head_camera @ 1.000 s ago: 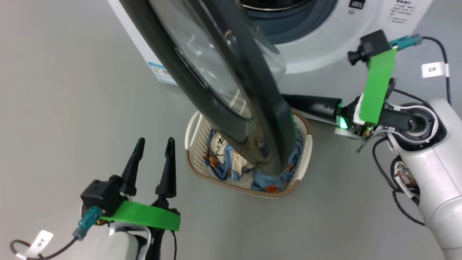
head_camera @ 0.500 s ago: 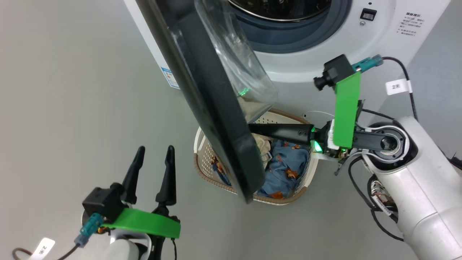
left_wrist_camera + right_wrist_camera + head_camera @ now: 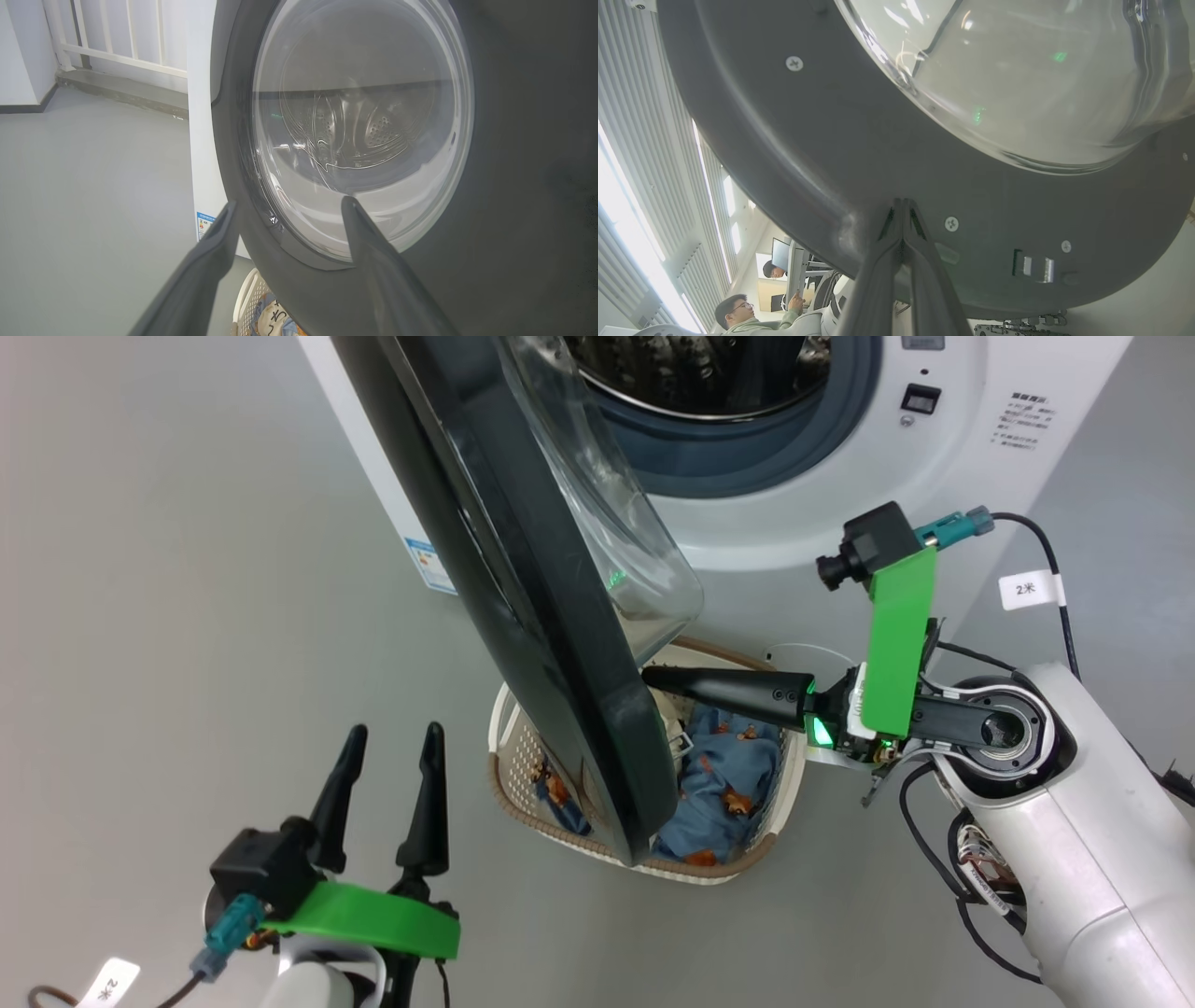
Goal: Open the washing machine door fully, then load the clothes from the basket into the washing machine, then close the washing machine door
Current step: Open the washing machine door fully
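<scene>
While the washing machine door [image 3: 560, 644] is standing partly open above the basket [image 3: 714, 874], the right gripper [image 3: 653, 677] is touching the door's inner face with fingers pinched together, empty. The left gripper [image 3: 393, 734] is hovering spread wide, holding nothing. The clothes [image 3: 724, 784] are lying in the basket.

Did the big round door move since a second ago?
Yes. The washing machine door has swung further open, leftward across the basket, uncovering more of the clothes on its right side.
</scene>
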`<state>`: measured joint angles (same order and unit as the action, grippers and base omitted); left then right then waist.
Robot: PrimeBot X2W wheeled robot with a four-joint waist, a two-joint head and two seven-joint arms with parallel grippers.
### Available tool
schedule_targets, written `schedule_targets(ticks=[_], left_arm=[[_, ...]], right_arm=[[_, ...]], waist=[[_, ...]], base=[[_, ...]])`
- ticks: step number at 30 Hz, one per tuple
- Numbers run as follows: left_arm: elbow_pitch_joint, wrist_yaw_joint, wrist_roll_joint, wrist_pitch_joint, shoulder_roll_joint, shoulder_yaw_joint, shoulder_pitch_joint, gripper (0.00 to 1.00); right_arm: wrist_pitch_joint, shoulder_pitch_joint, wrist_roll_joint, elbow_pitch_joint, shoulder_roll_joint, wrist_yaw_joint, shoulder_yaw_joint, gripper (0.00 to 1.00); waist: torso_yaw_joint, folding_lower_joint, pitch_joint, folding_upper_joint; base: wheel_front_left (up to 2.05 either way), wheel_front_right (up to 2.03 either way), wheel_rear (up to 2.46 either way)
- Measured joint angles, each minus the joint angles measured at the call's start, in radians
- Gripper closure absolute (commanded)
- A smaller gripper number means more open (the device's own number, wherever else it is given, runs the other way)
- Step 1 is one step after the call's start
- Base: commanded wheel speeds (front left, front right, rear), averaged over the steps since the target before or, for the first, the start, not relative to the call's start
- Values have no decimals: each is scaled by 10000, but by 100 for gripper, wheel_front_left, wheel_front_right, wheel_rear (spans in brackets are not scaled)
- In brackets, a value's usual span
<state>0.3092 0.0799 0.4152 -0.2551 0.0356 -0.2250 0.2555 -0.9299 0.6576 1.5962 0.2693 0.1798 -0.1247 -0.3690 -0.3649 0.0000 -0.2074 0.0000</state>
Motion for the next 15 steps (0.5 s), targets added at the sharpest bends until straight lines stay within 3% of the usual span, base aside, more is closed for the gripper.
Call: schedule_targets(ticks=[7,8,9,10,11,12,13,14,15], left_arm=[[238,163,-391,0,2,115,-255,0],[276,165,-462,0,2,151,-299,0],[326,180,-522,0,2,207,-356,0],[407,230,-587,0,4,268,-383,0],[458,253,-665,0,4,337,-403,0],[487,259,-759,0,4,410,-418,0],[491,268,-838,0,8,470,-458,0],[506,334,-903,0,17,516,-524,0],[541,353,-949,-2,36,558,-590,0]], right_arm=[[577,-356,-303,-75,13,0,328,100],[679,-439,-357,-79,27,0,387,96],[759,-546,-384,-96,54,0,445,88],[880,-627,-435,-100,92,0,466,66],[1037,-719,-529,-102,132,0,479,58],[1151,-798,-583,-102,173,0,477,43],[1254,-869,-583,-105,199,0,485,13],[1406,-960,-587,-100,215,0,497,0],[1524,-1035,-604,-98,240,0,497,0]], waist=[[184,-1,331,0],[218,0,388,0],[255,0,449,0],[295,0,511,0],[338,-1,575,0],[388,0,639,0],[440,0,701,0],[494,0,770,0],[551,-1,834,0]], base=[[0,0,0],[0,0,0],[0,0,0],[0,0,0],[0,0,0],[0,0,0],[0,0,0],[0,0,0],[0,0,0]])
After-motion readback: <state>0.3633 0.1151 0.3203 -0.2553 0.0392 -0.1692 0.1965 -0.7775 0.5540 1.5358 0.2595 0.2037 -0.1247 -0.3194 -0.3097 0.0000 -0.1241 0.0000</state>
